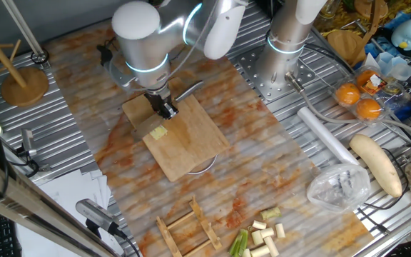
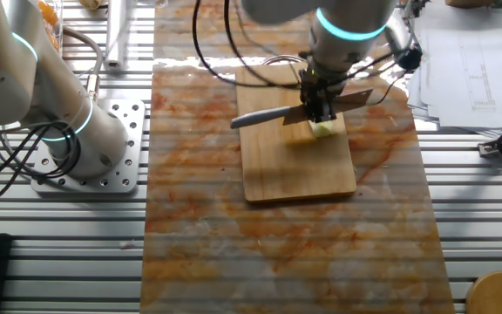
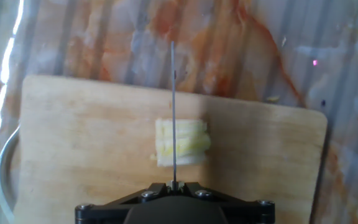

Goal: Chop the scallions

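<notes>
One fixed view: spare scallion segments [image 1: 262,235] lie at the near edge; a white radish [image 1: 377,164] lies far right. The other fixed view: the gripper [image 2: 319,103] is clamped on a knife [image 2: 273,113] over the wooden cutting board [image 2: 299,170]. Hand view: the thin blade [image 3: 173,112] crosses a pale yellowish scallion piece [image 3: 180,142] at board centre.

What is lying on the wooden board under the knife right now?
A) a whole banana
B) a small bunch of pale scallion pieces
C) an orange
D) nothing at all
B: in the hand view the knife edge runs across a small pale yellow-green bunch of scallions lying on the board.
</notes>
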Tool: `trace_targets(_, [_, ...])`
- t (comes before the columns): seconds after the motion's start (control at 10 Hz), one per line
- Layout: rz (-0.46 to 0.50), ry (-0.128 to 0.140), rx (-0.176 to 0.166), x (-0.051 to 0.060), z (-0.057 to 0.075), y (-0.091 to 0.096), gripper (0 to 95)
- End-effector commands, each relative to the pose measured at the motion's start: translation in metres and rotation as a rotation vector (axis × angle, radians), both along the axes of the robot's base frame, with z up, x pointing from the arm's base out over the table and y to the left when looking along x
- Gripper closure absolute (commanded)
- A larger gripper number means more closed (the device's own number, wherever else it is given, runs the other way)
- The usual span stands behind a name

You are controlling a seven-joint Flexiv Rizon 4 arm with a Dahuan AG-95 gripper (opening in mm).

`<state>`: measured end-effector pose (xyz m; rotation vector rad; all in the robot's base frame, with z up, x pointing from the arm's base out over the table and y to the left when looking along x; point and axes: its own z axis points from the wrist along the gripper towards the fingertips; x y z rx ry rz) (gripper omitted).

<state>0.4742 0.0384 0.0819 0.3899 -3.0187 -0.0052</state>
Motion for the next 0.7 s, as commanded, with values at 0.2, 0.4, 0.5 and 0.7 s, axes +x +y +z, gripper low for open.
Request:
trace_targets(0.2, [0.033, 0.028, 0.010, -0.0011, 0.0115, -0.0037, 95.0])
trace_targets(0.4, [0.025, 0.030, 0.009, -0.0037, 0.0166, -0.0079, 95.0])
trace_targets(0.5, [0.024, 0.030, 0.010, -0.0037, 0.0166, -0.0079, 95.0])
trace_targets(0.7, [0.013, 0.030, 0.009, -0.0037, 0.0166, -0.0079, 95.0])
